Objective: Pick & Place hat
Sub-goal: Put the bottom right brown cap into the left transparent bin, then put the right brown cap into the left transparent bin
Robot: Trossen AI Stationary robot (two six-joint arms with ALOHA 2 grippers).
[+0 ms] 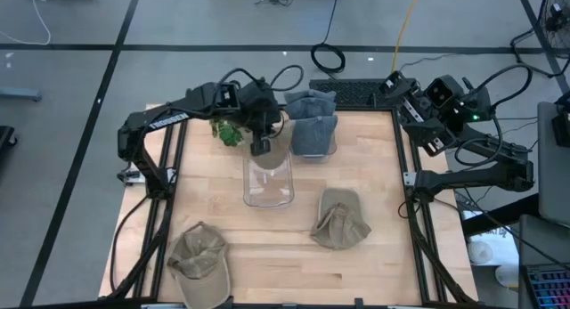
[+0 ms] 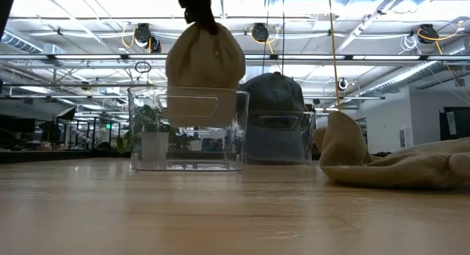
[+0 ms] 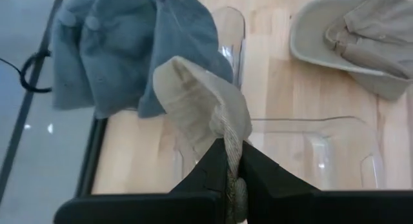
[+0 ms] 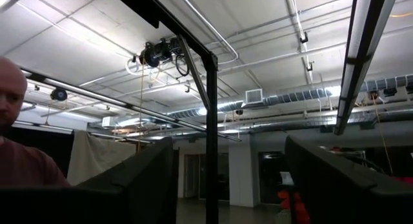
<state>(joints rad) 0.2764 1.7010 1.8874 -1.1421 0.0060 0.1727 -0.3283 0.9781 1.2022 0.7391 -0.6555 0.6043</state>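
My left gripper is shut on a tan hat that hangs over the far end of a clear plastic bin. In the low view the hat's lower half sits below the bin's rim, above its floor. Behind it, a second clear bin holds blue-grey hats. One more tan hat lies on the table right of centre, another near the front left. My right gripper is open at the far right, raised, pointing at the ceiling. My left gripper pinches a bunched fold of the tan hat's cloth between its two fingers, coming from above and slanting down. The hat hangs below the fingers as a rounded bundle, clear of the table.
A small green plant stands just left of the bins, by the left arm. Bare wood lies in the middle and front of the table. A person shows at the edge of the right wrist view, beyond the table.
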